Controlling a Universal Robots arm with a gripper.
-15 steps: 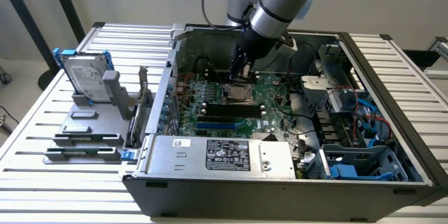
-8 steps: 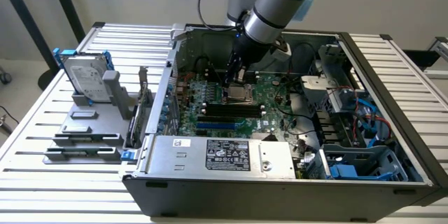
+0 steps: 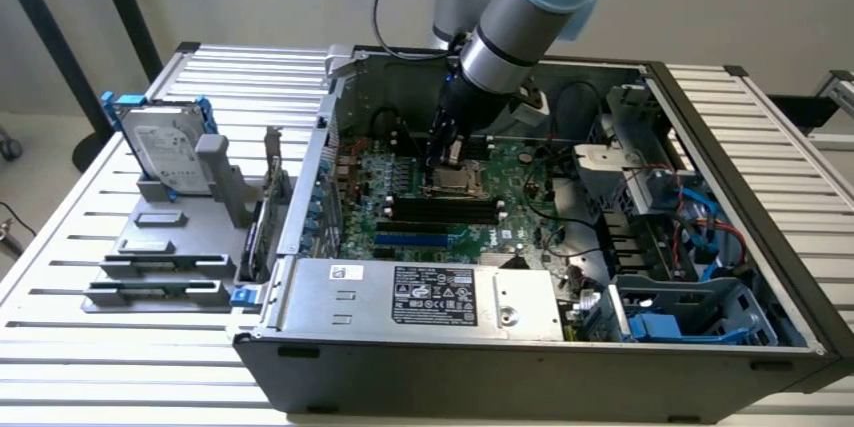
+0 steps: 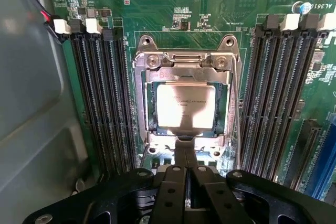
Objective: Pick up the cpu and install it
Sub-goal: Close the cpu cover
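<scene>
A Universal Robots arm reaches into an open computer case [image 3: 534, 379], its gripper [image 4: 185, 148] with fingers pressed together and pinching nothing, the tip at the near edge of the cpu [image 4: 185, 106]. The chip lies inside the socket frame [image 4: 144, 77] on the green motherboard [image 4: 210, 3], between banks of memory slots [image 4: 102, 103]. Seating looks to be the step in hand; finishing it calls for the chip to lie flat and square. The case rests on a slatted metal table [image 3: 120, 347] against a pale wall.
</scene>
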